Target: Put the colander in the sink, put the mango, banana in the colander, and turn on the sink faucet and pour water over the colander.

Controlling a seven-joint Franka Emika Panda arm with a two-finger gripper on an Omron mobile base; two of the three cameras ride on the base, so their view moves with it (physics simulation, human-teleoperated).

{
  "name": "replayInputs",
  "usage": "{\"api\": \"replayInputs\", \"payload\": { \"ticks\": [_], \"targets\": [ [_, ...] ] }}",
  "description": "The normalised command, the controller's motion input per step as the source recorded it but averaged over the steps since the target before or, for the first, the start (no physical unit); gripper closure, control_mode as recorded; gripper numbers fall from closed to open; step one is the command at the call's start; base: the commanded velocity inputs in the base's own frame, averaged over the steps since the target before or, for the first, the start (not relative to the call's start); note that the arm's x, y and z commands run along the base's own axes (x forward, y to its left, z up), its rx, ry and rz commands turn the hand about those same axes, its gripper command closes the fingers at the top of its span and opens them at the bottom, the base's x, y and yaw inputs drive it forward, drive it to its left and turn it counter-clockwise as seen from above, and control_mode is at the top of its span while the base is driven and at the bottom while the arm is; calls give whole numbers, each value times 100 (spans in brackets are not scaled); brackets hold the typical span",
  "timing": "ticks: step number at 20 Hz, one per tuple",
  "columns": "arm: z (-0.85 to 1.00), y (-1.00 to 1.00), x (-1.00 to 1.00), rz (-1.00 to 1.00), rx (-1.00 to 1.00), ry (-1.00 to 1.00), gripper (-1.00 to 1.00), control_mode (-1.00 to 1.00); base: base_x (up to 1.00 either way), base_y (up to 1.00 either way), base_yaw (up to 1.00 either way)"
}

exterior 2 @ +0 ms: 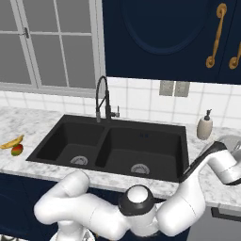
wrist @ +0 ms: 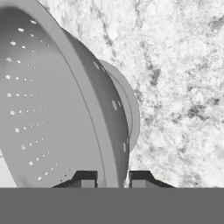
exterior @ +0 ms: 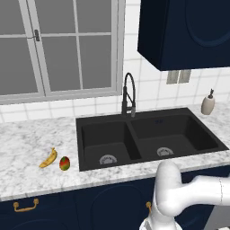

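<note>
Counter (exterior: 27, 134): white marble, runs under window. Sink (exterior: 148, 134): black double basin set in counter, both basins bare, silver drains visible. Faucet (exterior: 129, 94): black gooseneck, upright behind divider between basins. Colander (wrist: 52, 109): grey perforated bowl on marble at right of sink, near soap bottle (exterior 2: 204, 126); rim wall sits between two fingertips. Gripper (wrist: 113, 178): clenched on colander rim, one finger (wrist: 85, 179) inside bowl, other outside. Banana (exterior: 49, 158) and mango (exterior: 64, 163): just beside each other on counter left of sink, well apart from colander.
</note>
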Motion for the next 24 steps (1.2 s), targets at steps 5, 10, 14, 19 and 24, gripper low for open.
{"api": "replayInputs", "payload": {
  "ticks": [5, 10, 14, 19, 24],
  "targets": [
    [50, 55, -100, 0, -5, -12, 100, -100, 0, 0, 0],
    [42, 100, -59, -1, -17, 0, 100, -100, 0, 0, 0],
    [17, 100, -26, 0, -18, 0, 100, -100, 0, 0, 0],
    [31, 100, -47, 0, -16, 2, 100, -100, 0, 0, 0],
    [63, 100, -35, 12, -8, 27, 100, -100, 0, 0, 0]
  ]
}}
